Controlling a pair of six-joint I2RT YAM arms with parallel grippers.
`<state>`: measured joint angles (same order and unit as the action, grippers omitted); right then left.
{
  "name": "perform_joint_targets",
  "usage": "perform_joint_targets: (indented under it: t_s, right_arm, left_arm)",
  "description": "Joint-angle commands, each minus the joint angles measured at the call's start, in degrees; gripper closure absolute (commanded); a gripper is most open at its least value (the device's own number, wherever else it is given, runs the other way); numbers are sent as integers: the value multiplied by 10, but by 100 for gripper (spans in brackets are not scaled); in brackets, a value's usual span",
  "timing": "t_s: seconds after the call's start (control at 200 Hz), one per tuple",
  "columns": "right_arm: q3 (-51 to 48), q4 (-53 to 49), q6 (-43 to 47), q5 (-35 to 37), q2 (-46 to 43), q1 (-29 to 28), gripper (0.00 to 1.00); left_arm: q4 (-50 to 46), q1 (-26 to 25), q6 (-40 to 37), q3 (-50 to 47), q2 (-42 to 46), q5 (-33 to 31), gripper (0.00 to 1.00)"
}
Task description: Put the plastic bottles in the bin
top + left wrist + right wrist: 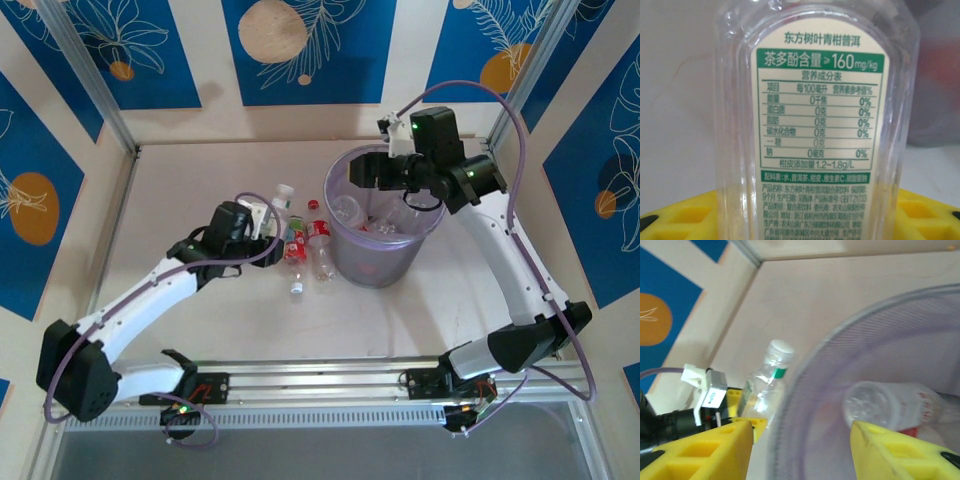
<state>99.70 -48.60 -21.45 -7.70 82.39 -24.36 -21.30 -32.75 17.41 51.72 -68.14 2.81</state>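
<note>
My left gripper (pixel 266 224) is shut on the green-label bottle (pixel 281 203), which stands just left of the bin (pixel 345 255). In the left wrist view this clear bottle (pixel 815 100) sits between the yellow pads (pixel 675 217), its label facing the camera. Two red-labelled bottles (pixel 294 252) (pixel 321 246) lie on the table between the left gripper and the bin. My right gripper (pixel 358 170) hovers open over the bin's far rim. Its yellow fingers (pixel 705 450) stand wide apart with nothing between them. A bottle (pixel 890 402) lies inside the bin (pixel 805 390).
A red-capped bottle lies on the table beside the bin. Several bottles (pixel 352 211) rest inside the bin. The table's back wall and metal frame posts (pixel 90 80) border the workspace. The bin's wall (pixel 937 75) looms at the right of the left wrist view.
</note>
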Motion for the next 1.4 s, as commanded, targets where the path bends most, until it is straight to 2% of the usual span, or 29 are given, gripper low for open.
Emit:
perform_joint_targets:
  t_s: [0.0, 0.11, 0.315, 0.57, 0.67, 0.795, 0.97, 1.005, 1.04, 1.065, 1.135, 1.17, 1.396]
  right_arm:
    - [36, 9, -20, -20, 24, -28, 45]
    - [64, 18, -26, -27, 57, -49, 40]
    - [111, 25, -32, -44, 125, -73, 27]
    - [149, 34, -38, -84, 187, -86, 25]
    - [158, 30, -39, -91, 204, -87, 30]
    - [169, 30, -39, -95, 213, -88, 44]
    - [177, 26, -35, -94, 211, -88, 56]
    - [177, 27, -33, -94, 210, -88, 58]
    - [178, 29, -32, -94, 208, -88, 60]
    - [179, 30, -30, -93, 207, -88, 61]
    - [184, 33, -25, -84, 205, -88, 63]
    - [186, 41, -22, -77, 201, -87, 64]
    - [242, 67, -1, -52, 183, -68, 68]
  left_arm:
    - [68, 1, -27, 4, 25, 67, 86]
    - [114, 1, -28, -12, 44, 94, 100]
    - [201, 1, -24, -38, 63, 141, 100]
    - [248, 0, -26, -44, 56, 168, 100]
    - [257, 1, -27, -44, 54, 175, 100]
    - [251, 0, -31, -39, 47, 175, 100]
    - [245, 1, -33, -38, 47, 177, 100]
    - [242, 0, -34, -37, 48, 177, 88]
    - [239, 0, -34, -37, 51, 175, 69]
    - [236, 1, -34, -37, 53, 173, 58]
    - [226, 0, -37, -38, 62, 170, 17]
    - [222, 1, -38, -40, 70, 167, 1]
    - [195, 1, -35, -64, 130, 151, 0]
